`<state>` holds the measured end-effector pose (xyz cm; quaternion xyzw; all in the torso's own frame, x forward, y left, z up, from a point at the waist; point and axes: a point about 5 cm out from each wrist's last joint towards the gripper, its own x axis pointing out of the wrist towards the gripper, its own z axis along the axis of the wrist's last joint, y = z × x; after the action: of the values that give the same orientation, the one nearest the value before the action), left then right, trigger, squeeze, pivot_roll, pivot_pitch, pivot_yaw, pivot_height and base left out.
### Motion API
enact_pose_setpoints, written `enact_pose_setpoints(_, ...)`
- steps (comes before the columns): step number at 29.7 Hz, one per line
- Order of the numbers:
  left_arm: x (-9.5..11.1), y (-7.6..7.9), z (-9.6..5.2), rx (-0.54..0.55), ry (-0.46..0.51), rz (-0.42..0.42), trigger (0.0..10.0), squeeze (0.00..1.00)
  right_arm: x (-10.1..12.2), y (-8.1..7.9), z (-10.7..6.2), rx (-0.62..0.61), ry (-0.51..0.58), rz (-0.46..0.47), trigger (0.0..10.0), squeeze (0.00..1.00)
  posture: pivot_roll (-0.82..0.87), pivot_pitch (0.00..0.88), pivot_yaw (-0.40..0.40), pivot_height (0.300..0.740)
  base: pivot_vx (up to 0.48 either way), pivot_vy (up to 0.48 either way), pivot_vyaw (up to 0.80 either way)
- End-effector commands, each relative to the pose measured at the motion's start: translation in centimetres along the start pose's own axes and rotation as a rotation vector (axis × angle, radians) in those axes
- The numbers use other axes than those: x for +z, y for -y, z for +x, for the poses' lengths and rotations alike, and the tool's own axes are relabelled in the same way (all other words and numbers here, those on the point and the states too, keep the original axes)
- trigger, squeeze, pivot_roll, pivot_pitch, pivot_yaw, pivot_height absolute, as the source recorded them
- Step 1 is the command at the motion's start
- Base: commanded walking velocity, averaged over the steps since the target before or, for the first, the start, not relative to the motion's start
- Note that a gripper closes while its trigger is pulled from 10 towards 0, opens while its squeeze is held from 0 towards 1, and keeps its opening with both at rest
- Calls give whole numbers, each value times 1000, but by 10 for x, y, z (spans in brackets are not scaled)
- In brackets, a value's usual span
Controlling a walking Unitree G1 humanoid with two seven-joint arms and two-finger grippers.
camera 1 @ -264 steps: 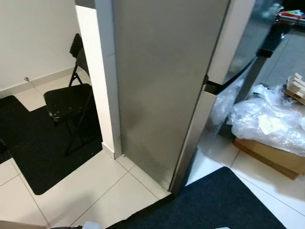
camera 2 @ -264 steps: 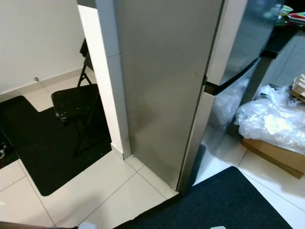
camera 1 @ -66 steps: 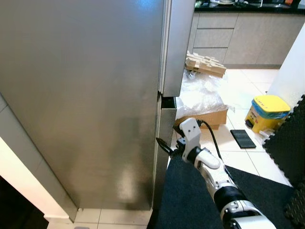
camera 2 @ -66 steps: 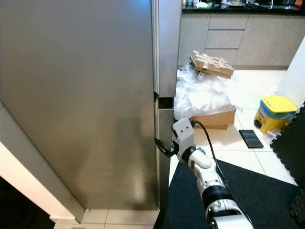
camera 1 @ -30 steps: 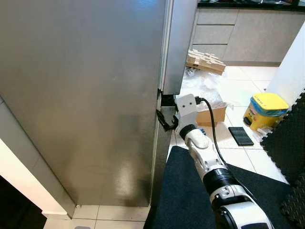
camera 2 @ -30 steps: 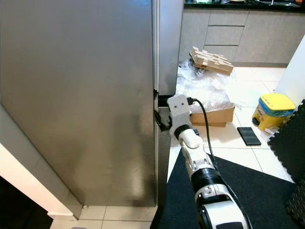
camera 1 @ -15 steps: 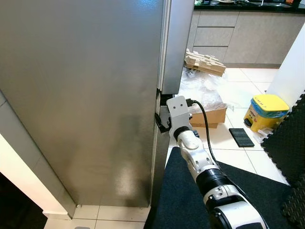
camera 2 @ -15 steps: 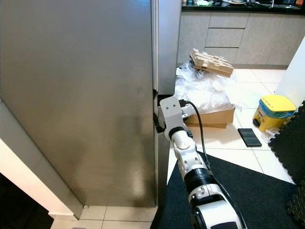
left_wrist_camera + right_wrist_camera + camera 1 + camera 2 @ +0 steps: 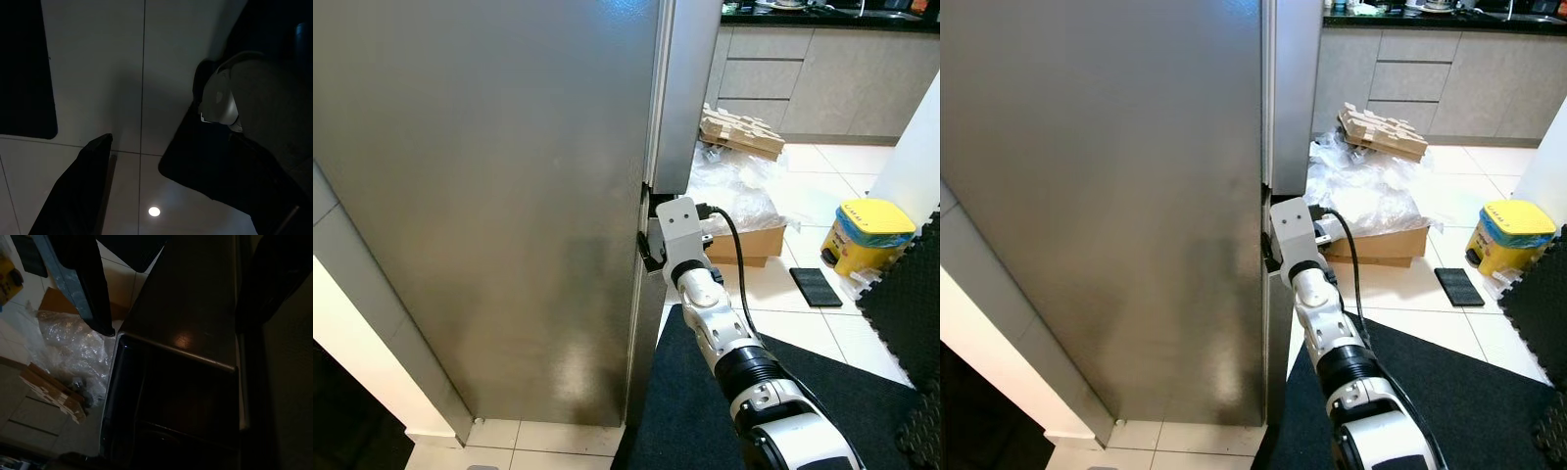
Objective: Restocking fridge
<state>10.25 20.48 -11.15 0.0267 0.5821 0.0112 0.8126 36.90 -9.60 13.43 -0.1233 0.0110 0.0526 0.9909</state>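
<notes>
— What fills the scene?

— A tall stainless-steel fridge (image 9: 509,196), brushed grey, standing upright with its long axis vertical. Its broad side panel faces the camera; the doors face away to the right, split by a dark gap between the upper and lower door. No brand or writing can be read on it.

— And the arms?

— The right gripper (image 9: 649,253) is at that gap, at the fridge's front corner, on a white arm with a black cable looping off the wrist. In the right wrist view its black fingers (image 9: 83,279) stand spread apart, one on each side of the door edge. The left gripper (image 9: 146,196) hangs over pale floor tiles, one finger well apart from the other.

— What lies beyond the fridge?

— A dark mat (image 9: 822,392) on the floor under the arm, crumpled clear plastic (image 9: 1371,196) over a cardboard box (image 9: 1386,243), a stack of wooden pieces (image 9: 1381,132), a yellow bin (image 9: 867,230), and a small black flat object (image 9: 815,287) on the tiles.
</notes>
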Motion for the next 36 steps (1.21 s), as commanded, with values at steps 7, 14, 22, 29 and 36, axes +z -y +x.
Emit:
enact_pose_setpoints(7, -5, 6, 0, -18, -12, -2, 10000, 0, -10, 27, 0, -147, -64, -18, 10000, 0, 57, 0, -34, 740, 0, 0, 0)
enact_pose_setpoints(14, -5, 5, 0, -20, -11, 1, 10000, 0, -18, 38, -3, -212, -102, -45, 10000, 0, 54, 0, -32, 740, 0, 0, 0)
enact_pose_setpoints(22, -4, 5, 0, -21, -10, 6, 10000, 0, -27, 56, -7, -304, -148, -66, 10000, 0, 51, 0, -29, 740, 0, 0, 0)
enact_pose_setpoints(29, -4, 5, 0, -21, -10, 8, 10000, 0, -29, 61, -9, -325, -160, -69, 10000, 0, 50, 0, -26, 740, 0, 0, 0)
enact_pose_setpoints(36, -4, 4, 0, -22, -10, 10, 10000, 0, -30, 62, -9, -340, -166, -71, 10000, 0, 50, 0, -25, 740, 0, 0, 0)
